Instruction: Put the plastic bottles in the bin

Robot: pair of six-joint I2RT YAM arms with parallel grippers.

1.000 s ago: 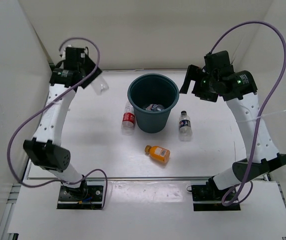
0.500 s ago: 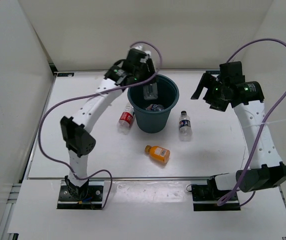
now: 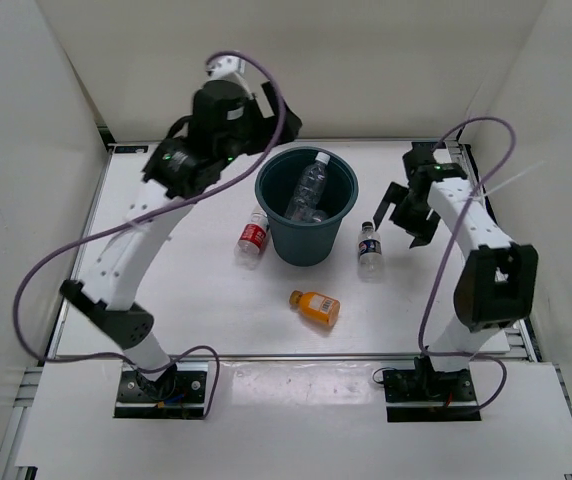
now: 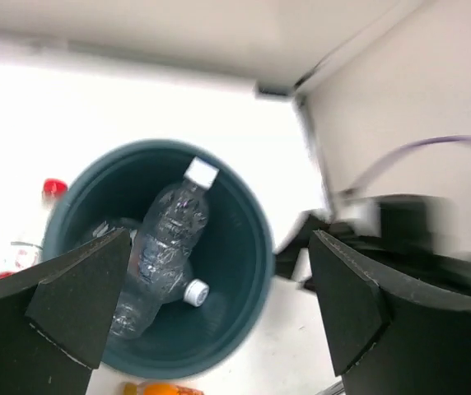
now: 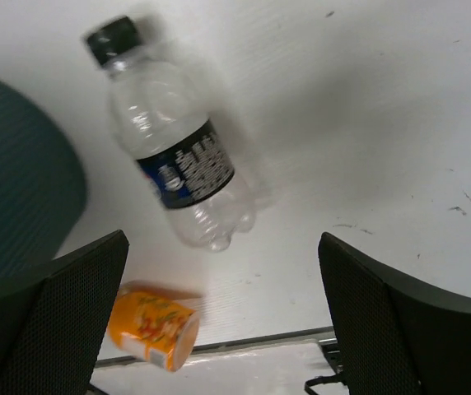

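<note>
bottles [image 4: 168, 234], two clear, lie in the bin [image 4: 248, 271] beneath your left jaws, wide open and empty; your right jaws, likewise, hang above the dark-capped bottle [image 5: 178, 156].

Surroundings only.
We note a white tabletop [image 3: 206, 300] closed in by plain white walls [image 3: 386, 70] on three sides; a few faint dark scuffs [image 5: 462, 202] mark its surface.

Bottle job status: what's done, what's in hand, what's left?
Done: two clear bottles lie inside the bin. In hand: nothing; left pincer hangs open over the bin, right pincer open above the dark-capped bottle. Left: that one, the red-capped bottle and the orange bottle, all on the table.
</note>
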